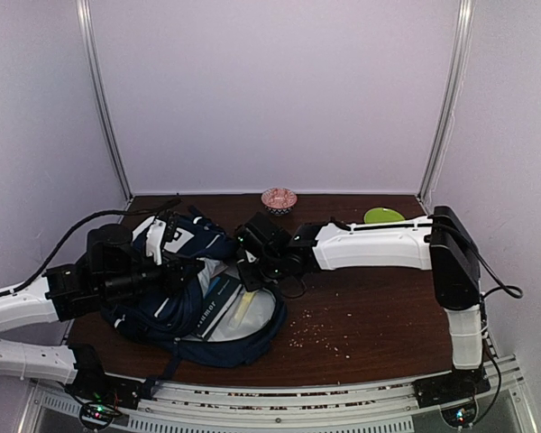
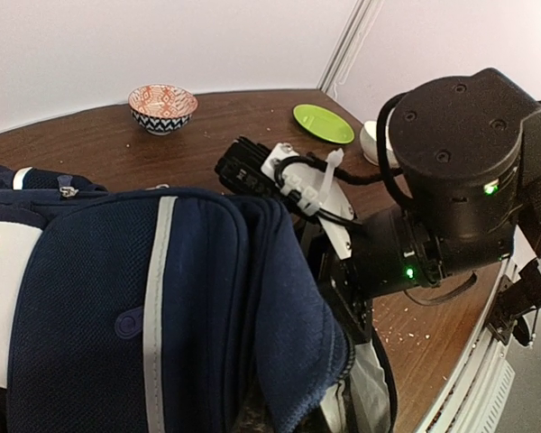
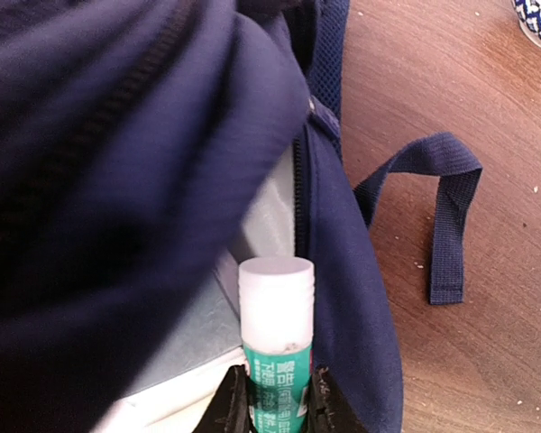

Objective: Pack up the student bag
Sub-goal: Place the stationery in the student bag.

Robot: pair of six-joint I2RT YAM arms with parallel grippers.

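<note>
- Navy fabric fills the lower left of the top view. The student bag [image 1: 221, 350] lies on the table [image 1: 370, 307] with its mouth gaping, and flat things show against the pale lining. My left gripper [image 1: 182, 269] sits at the raised flap, and my right gripper [image 1: 250, 269] hangs over the opening.
- In the left wrist view the bag's blue panel covers the lower left. My fingers are hidden under bunched cloth at bottom centre. The jaws are closed, on that fold as far as I can judge. A bowl [image 2: 162, 106] and a green plate [image 2: 323, 123] stand outside the bag, upper middle.
- In the right wrist view, at bottom centre, my jaws are narrow around a glue stick [image 3: 275, 307]. Its white cap points at the grey lining just inside the zip.
- I judge the packing partway done. The glue stick is at the mouth and not yet let go, and the bag is unzipped.
</note>
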